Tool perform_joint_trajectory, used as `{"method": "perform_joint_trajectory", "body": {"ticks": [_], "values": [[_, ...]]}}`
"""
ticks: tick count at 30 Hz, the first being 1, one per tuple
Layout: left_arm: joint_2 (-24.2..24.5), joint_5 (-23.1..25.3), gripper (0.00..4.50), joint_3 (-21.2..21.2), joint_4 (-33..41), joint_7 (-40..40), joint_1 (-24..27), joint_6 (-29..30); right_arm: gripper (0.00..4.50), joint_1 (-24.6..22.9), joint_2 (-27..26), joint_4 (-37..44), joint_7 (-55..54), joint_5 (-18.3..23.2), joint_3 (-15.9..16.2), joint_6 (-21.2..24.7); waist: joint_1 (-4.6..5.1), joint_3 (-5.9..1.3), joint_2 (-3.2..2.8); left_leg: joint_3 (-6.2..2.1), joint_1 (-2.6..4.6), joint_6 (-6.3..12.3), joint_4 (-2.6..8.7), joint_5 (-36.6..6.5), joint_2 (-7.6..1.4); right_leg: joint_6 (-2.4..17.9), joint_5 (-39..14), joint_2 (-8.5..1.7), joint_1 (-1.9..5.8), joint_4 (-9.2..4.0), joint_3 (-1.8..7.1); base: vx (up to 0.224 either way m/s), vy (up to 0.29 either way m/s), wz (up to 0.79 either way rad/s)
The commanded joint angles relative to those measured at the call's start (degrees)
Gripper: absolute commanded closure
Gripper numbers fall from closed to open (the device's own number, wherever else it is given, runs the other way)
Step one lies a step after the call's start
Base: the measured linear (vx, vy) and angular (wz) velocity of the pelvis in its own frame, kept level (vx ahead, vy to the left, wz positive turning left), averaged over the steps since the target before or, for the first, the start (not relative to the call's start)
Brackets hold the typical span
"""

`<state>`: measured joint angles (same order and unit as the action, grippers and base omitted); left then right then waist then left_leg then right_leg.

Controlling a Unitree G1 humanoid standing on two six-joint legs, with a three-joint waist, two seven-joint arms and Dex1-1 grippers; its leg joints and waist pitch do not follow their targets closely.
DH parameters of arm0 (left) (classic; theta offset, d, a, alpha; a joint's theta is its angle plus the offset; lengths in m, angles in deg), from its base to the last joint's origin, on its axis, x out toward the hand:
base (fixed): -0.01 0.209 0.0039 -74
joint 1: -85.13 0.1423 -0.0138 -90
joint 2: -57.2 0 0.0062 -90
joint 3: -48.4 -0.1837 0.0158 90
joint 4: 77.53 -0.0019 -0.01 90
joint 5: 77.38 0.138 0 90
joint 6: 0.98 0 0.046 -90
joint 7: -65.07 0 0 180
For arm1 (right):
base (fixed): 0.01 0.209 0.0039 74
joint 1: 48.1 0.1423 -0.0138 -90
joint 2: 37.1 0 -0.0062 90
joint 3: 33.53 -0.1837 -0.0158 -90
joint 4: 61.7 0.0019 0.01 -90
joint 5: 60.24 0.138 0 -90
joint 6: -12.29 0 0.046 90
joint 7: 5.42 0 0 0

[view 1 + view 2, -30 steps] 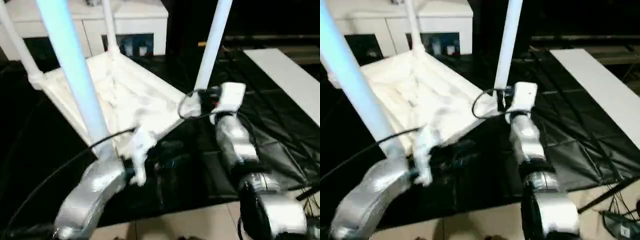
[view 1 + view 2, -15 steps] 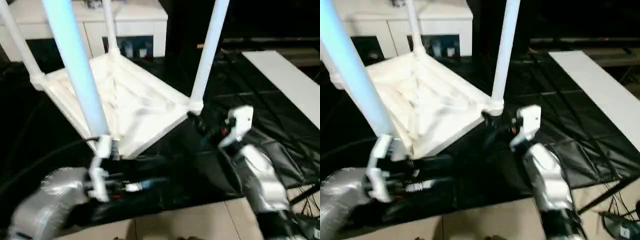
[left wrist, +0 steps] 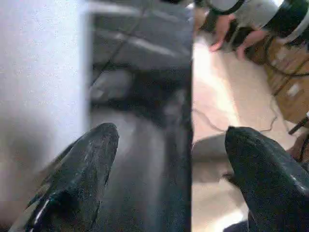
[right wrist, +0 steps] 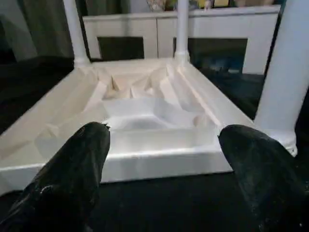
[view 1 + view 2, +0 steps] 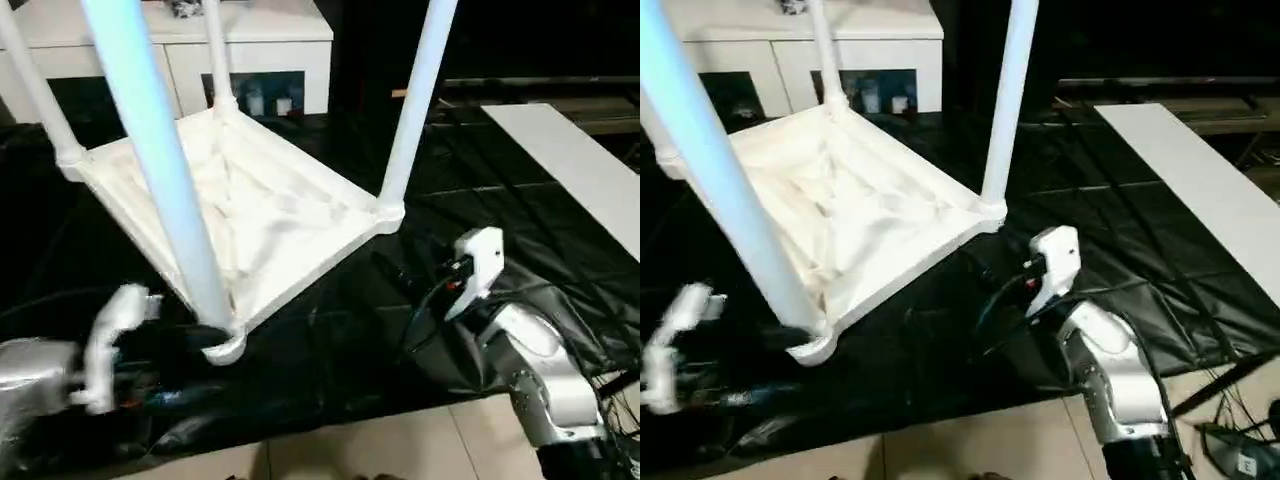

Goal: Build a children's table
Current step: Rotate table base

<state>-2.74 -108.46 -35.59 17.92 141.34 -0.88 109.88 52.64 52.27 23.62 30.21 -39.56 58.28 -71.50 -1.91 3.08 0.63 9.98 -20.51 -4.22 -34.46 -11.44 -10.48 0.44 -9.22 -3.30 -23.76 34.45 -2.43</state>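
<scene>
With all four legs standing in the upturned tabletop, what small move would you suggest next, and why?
Probably turn the table upright: all four legs stand in the corner sockets of the tabletop, which lies upside down on the black sheet. The left claw and right claw are open and off it.

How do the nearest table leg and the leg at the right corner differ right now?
The nearest leg looks much thicker and has a bluish tint; the right-corner leg looks slimmer and whiter. The nearest leg stands at the tabletop's front corner, close to the left gripper; the right-corner leg stands just beyond the right gripper. Both stand upright in corner sockets, with neither gripper holding them.
</scene>
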Motion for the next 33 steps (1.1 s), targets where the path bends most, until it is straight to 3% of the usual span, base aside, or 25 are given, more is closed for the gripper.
{"method": "perform_joint_trajectory", "body": {"ticks": [1, 7, 11, 13, 16, 19, 24, 27, 28, 30, 31, 33], "values": [[1.0, 0.5, 0.18, 1.4, -1.3, 1.1, -0.1, -1.5, 0.44, 0.1, 0.1, 1.4, 0.6, 0.0, 0.1, 0.6, 0.07, -2.94, -0.88, -0.80, 0.64, 0.60, 5.21, -18.7, -2.13, 8.8, -22.6, -3.40, 1.89, -4.44, 2.54, 0.000, 0.000, 0.00], [3.2, 1.5, 0.08, 4.7, -7.8, 1.6, -0.3, -5.1, 0.44, -0.9, 0.6, 2.1, 1.7, -0.7, 1.1, 1.2, 0.03, -2.76, -0.86, -0.78, 0.77, 0.45, 5.27, -19.9, -2.09, 9.3, -22.7, -3.52, 1.96, -4.43, 2.56, 0.000, 0.000, 0.00], [-2.2, 2.3, 0.08, 6.2, -9.6, -3.6, -4.7, -11.1, 0.44, -1.6, 1.2, 2.8, 2.6, -0.7, 1.9, 1.5, -0.38, -2.63, -0.86, -0.74, 1.32, -0.17, 5.21, -21.3, -2.30, 9.0, -24.9, -3.68, 1.72, -4.90, 2.58, 0.000, 0.000, 0.00], [-3.6, 2.3, 0.08, 5.5, -9.4, -4.5, -5.7, -11.8, 0.44, -2.0, 1.3, 3.0, 2.8, -1.1, 2.2, 1.4, -0.44, -2.59, -0.78, -0.87, 1.05, -0.29, 5.31, -21.4, -2.29, 8.8, -25.3, -3.80, 1.98, -4.82, 2.59, 0.000, 0.000, 0.00], [-6.7, 3.4, 0.08, 2.8, -8.6, -6.2, -7.3, -13.3, 0.44, -2.3, 1.2, 3.1, 2.5, -1.9, 2.3, 1.1, -0.30, -2.67, -0.54, -1.01, 1.04, -0.45, 5.24, -21.5, -2.25, 7.5, -28.2, -4.01, 2.07, -5.07, 2.60, 0.000, 0.000, 0.00], [-11.4, 6.7, 0.08, -0.8, -9.8, -9.5, -9.9, -16.6, 0.44, -2.7, 0.6, 3.6, 0.7, -2.8, 2.0, 0.5, -0.37, -2.83, -0.52, -0.93, 1.10, -0.35, 5.13, -20.4, -2.30, 7.2, -27.5, -3.95, 1.98, -5.17, 2.65, 0.000, 0.000, 0.00], [-16.5, 9.6, 0.08, -5.4, -10.1, -12.2, -12.6, -17.1, 0.44, -3.2, 0.0, 4.5, -1.0, -2.8, 1.5, 0.5, -0.36, -3.04, -0.24, -0.92, 0.53, -0.06, 5.05, -18.5, -2.22, 7.1, -25.8, -3.95, 2.48, -4.94, 2.60, 0.000, 0.000, 0.00], [-20.0, 11.7, 0.08, -8.1, -11.8, -15.2, -15.3, -16.5, 0.44, -3.7, -0.1, 5.1, -1.4, -2.6, 1.3, 0.7, -0.43, -3.19, -0.19, -0.82, 0.70, 0.34, 4.85, -17.6, -2.22, 7.3, -24.6, -3.88, 2.37, -4.92, 2.56, 0.000, 0.000, 0.00], [-22.8, 14.2, 0.08, -10.3, -13.8, -17.9, -17.4, -17.4, 0.44, -4.0, -0.3, 5.5, -1.9, -2.6, 1.1, 0.8, -0.26, -3.08, -0.01, -0.80, 0.33, 0.58, 4.97, -17.0, -2.21, 7.2, -23.9, -3.71, 2.56, -5.02, 2.55, 0.000, 0.000, 0.00], [-26.6, 17.4, 0.08, -13.2, -16.5, -20.9, -20.0, -18.5, 0.44, -4.4, -0.7, 6.0, -2.8, -3.0, 0.8, 0.7, -0.72, -3.18, -0.56, -0.67, 1.15, 0.51, 4.68, -17.8, -2.26, 7.6, -23.5, -3.77, 2.05, -5.14, 2.58, 0.000, 0.000, 0.00], [-28.0, 18.4, 0.08, -14.3, -17.4, -21.8, -21.0, -18.6, 0.44, -4.5, -0.9, 6.2, -3.2, -3.2, 0.6, 0.6, -0.74, -3.15, -0.16, -0.71, 0.71, 0.48, 4.80, -17.5, -2.30, 7.4, -23.6, -3.84, 2.41, -5.19, 2.56, 0.000, 0.000, 0.00], [-31.0, 22.9, 0.08, -16.8, -20.6, -26.2, -23.7, -21.0, 0.44, -4.7, -1.3, 6.7, -3.9, -2.8, 0.3, 0.9, -0.99, -3.27, -0.08, -0.91, 0.19, 0.59, 4.90, -16.3, -2.26, 7.1, -23.0, -4.03, 2.84, -5.02, 2.56, 0.000, 0.000, 0.00]]}}
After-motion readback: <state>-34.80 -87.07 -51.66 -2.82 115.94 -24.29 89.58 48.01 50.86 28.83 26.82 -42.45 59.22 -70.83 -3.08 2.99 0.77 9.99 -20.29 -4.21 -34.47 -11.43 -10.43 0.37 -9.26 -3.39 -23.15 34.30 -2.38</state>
